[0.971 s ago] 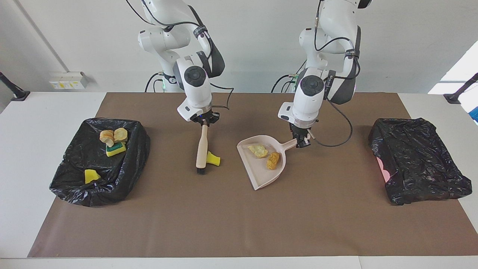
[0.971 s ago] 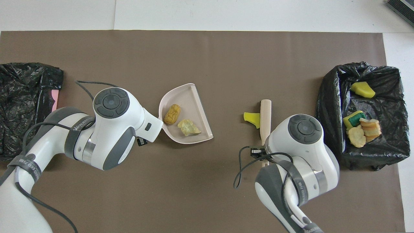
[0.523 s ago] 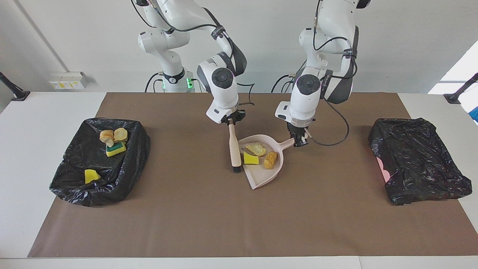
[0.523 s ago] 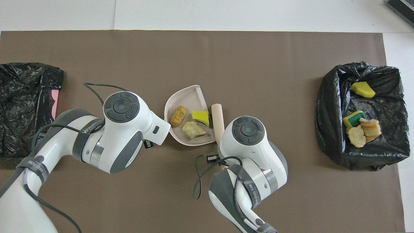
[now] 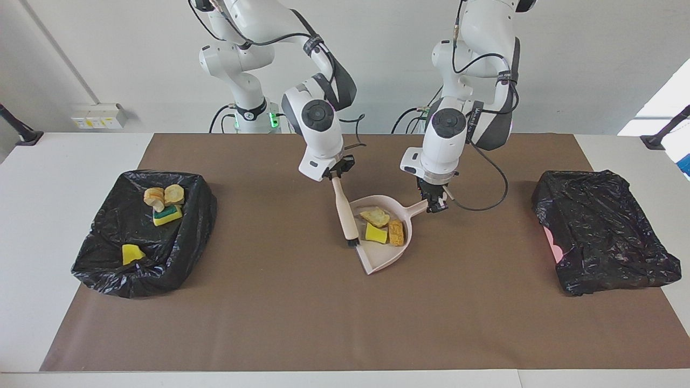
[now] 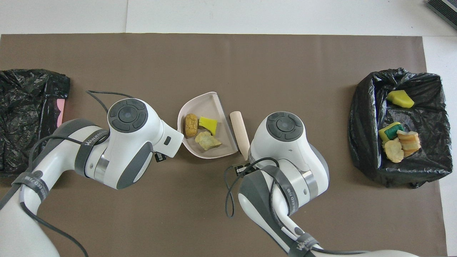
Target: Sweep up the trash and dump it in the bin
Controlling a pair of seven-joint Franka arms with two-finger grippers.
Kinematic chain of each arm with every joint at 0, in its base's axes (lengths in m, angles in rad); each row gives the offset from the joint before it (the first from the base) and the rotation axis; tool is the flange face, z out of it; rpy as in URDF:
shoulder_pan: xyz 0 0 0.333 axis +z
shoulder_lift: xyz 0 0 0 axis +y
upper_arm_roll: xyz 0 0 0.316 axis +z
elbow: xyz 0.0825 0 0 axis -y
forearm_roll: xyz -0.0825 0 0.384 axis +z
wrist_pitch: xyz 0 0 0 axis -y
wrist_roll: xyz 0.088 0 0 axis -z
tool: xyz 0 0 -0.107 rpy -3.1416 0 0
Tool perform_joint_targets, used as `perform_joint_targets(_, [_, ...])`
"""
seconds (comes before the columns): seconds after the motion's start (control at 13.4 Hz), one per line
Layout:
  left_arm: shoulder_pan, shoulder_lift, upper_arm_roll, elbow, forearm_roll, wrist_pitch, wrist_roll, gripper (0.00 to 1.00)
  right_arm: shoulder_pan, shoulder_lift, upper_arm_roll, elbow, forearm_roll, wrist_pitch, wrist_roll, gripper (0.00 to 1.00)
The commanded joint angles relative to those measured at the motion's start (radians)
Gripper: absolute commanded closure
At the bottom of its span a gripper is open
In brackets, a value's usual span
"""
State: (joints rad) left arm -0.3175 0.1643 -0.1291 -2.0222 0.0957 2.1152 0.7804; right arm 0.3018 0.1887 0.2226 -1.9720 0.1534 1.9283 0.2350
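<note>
So the right gripper (image 5: 335,173) is clamping the brush (image 5: 345,215) at the dustpan (image 5: 384,258) mouth, while the left gripper (image 5: 434,200) is gripping the pan's handle. Three trash scraps (image 5: 383,226) are sitting in the pan; the open bin (image 5: 102,258) is lying toward the right arm's end, so that's probably the dump direction.

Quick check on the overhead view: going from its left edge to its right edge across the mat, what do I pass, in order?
Closed black bag → left gripper on the dustpan handle → pink dustpan holding three scraps → beige brush → open bag-lined bin with four scraps.
</note>
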Motion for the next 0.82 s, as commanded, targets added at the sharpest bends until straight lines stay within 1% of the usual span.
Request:
perform_joint_targets(0.0, [0.052, -0.052, 0.002, -0.018, -0.026, -0.023, 0.003, 1.0, -0.049, -0.057, 0.01, 0.002, -0.06, -0.08, -0.029, 1.0])
perform_joint_targets(0.15, [0.107, -0.097, 0.002, -0.013, -0.053, -0.058, 0.005, 1.0, -0.032, -0.107, 0.011, 0.002, -0.06, -0.129, -0.002, 1.0])
perform_joint_targets(0.22, [0.144, -0.129, 0.002, -0.01, -0.063, -0.073, 0.007, 1.0, -0.017, -0.118, 0.017, -0.004, -0.06, -0.14, 0.047, 1.0])
perform_joint_targets(0.37, [0.194, -0.179, 0.006, 0.002, -0.079, -0.148, 0.007, 1.0, 0.066, -0.137, 0.017, -0.011, -0.043, -0.124, 0.191, 1.0])
perform_joint_targets(0.52, [0.265, -0.189, 0.011, 0.055, -0.102, -0.24, 0.008, 1.0, 0.144, -0.163, 0.018, -0.028, -0.026, -0.095, 0.317, 1.0])
perform_joint_targets(0.67, [0.32, -0.187, 0.022, 0.129, -0.102, -0.32, 0.017, 1.0, 0.201, -0.196, 0.018, -0.06, 0.056, -0.072, 0.381, 1.0])
perform_joint_targets(0.75, [0.36, -0.187, 0.023, 0.147, -0.103, -0.336, 0.037, 1.0, 0.227, -0.212, 0.018, -0.074, 0.07, -0.063, 0.404, 1.0])
